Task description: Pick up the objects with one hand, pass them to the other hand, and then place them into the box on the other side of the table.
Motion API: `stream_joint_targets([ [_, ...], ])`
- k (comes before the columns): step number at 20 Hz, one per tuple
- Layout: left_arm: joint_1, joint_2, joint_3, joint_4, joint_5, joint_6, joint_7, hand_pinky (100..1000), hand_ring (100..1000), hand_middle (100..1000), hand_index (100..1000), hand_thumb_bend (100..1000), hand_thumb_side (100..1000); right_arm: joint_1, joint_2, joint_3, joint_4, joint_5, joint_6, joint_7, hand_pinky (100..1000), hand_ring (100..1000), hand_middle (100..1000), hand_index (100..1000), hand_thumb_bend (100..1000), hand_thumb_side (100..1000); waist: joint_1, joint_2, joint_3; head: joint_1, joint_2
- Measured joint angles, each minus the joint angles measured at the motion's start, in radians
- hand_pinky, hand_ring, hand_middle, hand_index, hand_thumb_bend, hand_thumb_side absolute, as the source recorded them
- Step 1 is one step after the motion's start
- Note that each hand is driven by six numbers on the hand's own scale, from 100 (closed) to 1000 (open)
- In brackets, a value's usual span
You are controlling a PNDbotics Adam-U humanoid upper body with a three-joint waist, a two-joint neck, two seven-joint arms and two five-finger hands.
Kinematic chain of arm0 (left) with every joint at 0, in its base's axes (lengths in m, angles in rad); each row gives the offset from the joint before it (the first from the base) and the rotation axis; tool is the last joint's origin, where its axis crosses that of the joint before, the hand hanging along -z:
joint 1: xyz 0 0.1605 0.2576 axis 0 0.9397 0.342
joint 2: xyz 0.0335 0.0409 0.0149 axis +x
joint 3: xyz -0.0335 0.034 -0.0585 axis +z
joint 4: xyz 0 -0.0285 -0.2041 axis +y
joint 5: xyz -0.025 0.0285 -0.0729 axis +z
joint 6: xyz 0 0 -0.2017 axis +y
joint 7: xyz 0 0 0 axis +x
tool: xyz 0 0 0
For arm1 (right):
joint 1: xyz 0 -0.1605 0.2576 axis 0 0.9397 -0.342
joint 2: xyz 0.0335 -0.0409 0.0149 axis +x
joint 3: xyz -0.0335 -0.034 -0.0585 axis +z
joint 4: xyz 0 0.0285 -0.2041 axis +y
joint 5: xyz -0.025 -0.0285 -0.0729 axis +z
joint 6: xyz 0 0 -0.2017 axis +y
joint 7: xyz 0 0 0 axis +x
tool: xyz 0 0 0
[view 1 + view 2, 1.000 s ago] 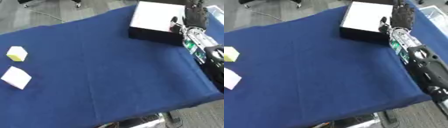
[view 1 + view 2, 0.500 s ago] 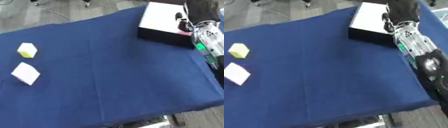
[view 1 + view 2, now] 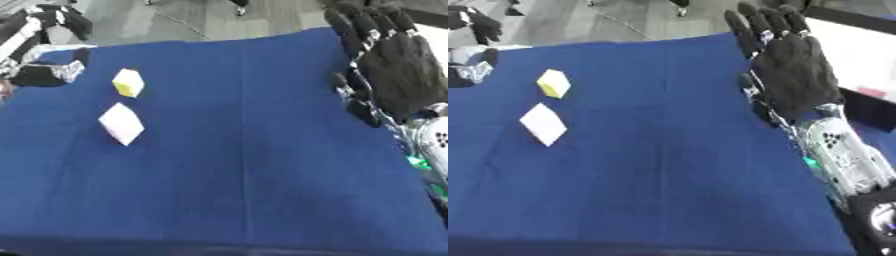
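Status: pick-up not yet begun. Right robot hand [image 3: 798, 75] hangs over the table's [image 3: 245, 165] right side, fingers straight and spread, holding nothing. Left robot hand [image 3: 39, 75] shows at the upper left, its fingers unclear. Yellow block [image 3: 128, 82] and white block [image 3: 121, 123] lie near it, untouched. White box [image 3: 859, 55] sits far right. Next move, by judgement: the left hand takes a block.
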Motion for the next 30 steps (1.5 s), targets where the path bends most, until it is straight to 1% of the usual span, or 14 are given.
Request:
stream_joint_targets([
  [1, -0.012, 0.003, -0.013, 0.021, -0.066, -0.004, 0.004, 844, 791, 814, 920, 531, 498, 0.002, 0.0, 0.002, 0.0, -0.007, 0.002, 0.002, 864, 859, 920, 1000, 379, 100, -0.001, 0.0, -0.002, 0.0, 0.0],
  [2, -0.028, 0.007, -0.028, 0.04, -0.134, -0.006, 0.006, 860, 820, 840, 942, 610, 546, 0.005, 0.001, 0.003, 0.0, -0.012, 0.003, 0.003, 860, 860, 919, 1000, 378, 100, -0.002, 0.0, -0.004, 0.0, 0.0],
  [3, -0.044, 0.01, -0.047, 0.058, -0.204, -0.008, 0.008, 878, 846, 863, 960, 708, 584, 0.006, 0.001, 0.003, 0.0, -0.017, 0.004, 0.004, 858, 862, 919, 1000, 369, 100, -0.002, -0.001, -0.007, 0.0, 0.0],
  [5, -0.078, 0.011, -0.092, 0.084, -0.346, -0.015, 0.015, 900, 874, 885, 974, 848, 595, 0.007, 0.002, 0.003, 0.0, -0.023, 0.006, 0.006, 854, 863, 919, 1000, 348, 100, 0.0, -0.002, -0.012, 0.0, 0.0],
  [8, -0.108, 0.011, -0.16, 0.113, -0.55, -0.049, 0.049, 914, 893, 900, 984, 854, 630, 0.007, 0.008, 0.003, 0.0, -0.031, 0.009, 0.007, 853, 864, 919, 1000, 327, 100, 0.004, -0.002, -0.015, 0.001, 0.0],
  [10, -0.112, 0.011, -0.196, 0.143, -0.682, -0.085, 0.085, 914, 892, 899, 983, 852, 625, 0.007, 0.008, 0.003, 0.0, -0.035, 0.01, 0.008, 852, 865, 919, 1000, 314, 100, 0.004, -0.002, -0.018, 0.002, 0.0],
  [11, -0.112, 0.011, -0.209, 0.159, -0.744, -0.106, 0.106, 912, 888, 892, 967, 852, 601, 0.007, 0.008, 0.003, 0.0, -0.035, 0.011, 0.008, 850, 866, 919, 1000, 304, 100, 0.004, -0.002, -0.019, 0.003, 0.0],
  [13, -0.111, 0.011, -0.224, 0.198, -0.857, -0.152, 0.152, 909, 880, 878, 951, 855, 533, 0.007, 0.009, 0.003, 0.0, -0.036, 0.013, 0.008, 849, 867, 918, 1000, 294, 100, 0.006, -0.002, -0.02, 0.003, 0.0],
  [15, -0.111, 0.01, -0.228, 0.234, -0.955, -0.191, 0.207, 900, 865, 862, 937, 857, 543, 0.008, 0.009, 0.002, 0.0, -0.038, 0.015, 0.007, 850, 867, 918, 1000, 285, 100, 0.006, -0.002, -0.021, 0.003, 0.0],
  [17, -0.109, 0.009, -0.224, 0.269, -1.035, -0.213, 0.282, 888, 846, 841, 918, 862, 540, 0.008, 0.009, 0.002, 0.0, -0.041, 0.017, 0.006, 849, 868, 918, 1000, 277, 100, 0.006, -0.002, -0.021, 0.003, 0.0],
  [20, -0.109, 0.005, -0.197, 0.312, -1.118, -0.224, 0.416, 880, 836, 833, 912, 845, 513, 0.012, 0.009, 0.002, 0.0, -0.043, 0.021, 0.006, 850, 868, 916, 1000, 262, 100, 0.005, -0.002, -0.02, 0.003, 0.0],
  [25, -0.108, -0.012, -0.146, 0.359, -1.192, -0.22, 0.622, 876, 832, 839, 919, 802, 478, 0.017, 0.01, 0.001, 0.0, -0.045, 0.029, 0.006, 848, 871, 916, 1000, 218, 100, -0.003, -0.002, -0.016, 0.003, 0.0],
  [27, -0.108, -0.018, -0.136, 0.377, -1.223, -0.209, 0.68, 872, 825, 830, 911, 780, 470, 0.02, 0.012, 0.001, 0.0, -0.048, 0.034, 0.005, 845, 873, 916, 1000, 200, 100, -0.006, -0.002, -0.015, 0.003, 0.0],
  [30, -0.109, -0.03, -0.129, 0.404, -1.274, -0.194, 0.734, 862, 807, 796, 876, 751, 460, 0.025, 0.017, 0.001, 0.0, -0.054, 0.039, 0.002, 845, 873, 916, 1000, 187, 100, -0.01, -0.002, -0.015, 0.003, 0.0],
])
